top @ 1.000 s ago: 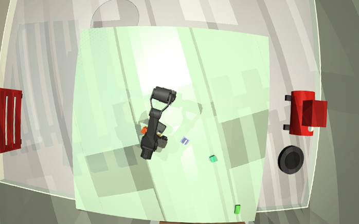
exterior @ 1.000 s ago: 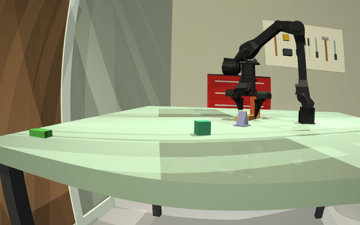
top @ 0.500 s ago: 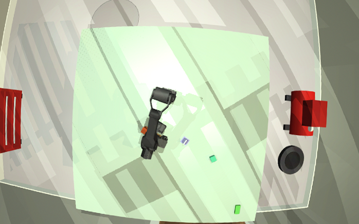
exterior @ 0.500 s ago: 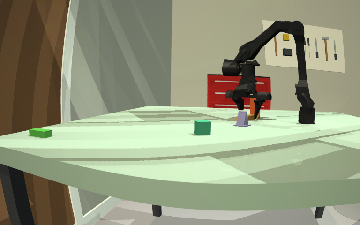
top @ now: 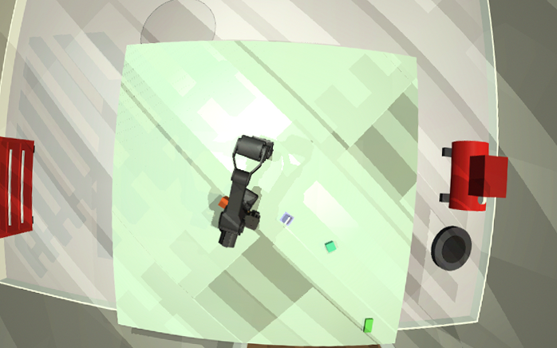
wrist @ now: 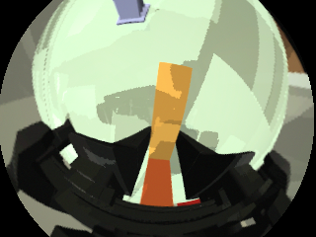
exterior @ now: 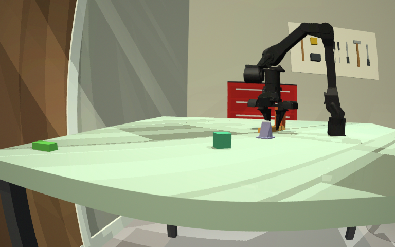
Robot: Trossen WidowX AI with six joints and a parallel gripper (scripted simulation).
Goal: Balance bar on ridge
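While the orange bar (wrist: 168, 133) is lying on the table (exterior: 163, 174) close beside the lavender ridge (exterior: 265, 130), the gripper (exterior: 271, 117) is standing over the bar with its jaws clenched on it, the fingers pressing its two long sides. The hold seems to be sitting toward one end of the bar, since most of its length is running out past the fingers toward the ridge; for a level rest, a grasp near this end, with its tall red-orange block, is likely serving better than one at the bar's middle. The lift is calling for a straight rise, keeping the bar flat, before it is carried crosswise over the ridge. Farther out from the ridge, a dark green cube (exterior: 221, 139) is sitting, and a bright green block (exterior: 44, 145) well beyond that.
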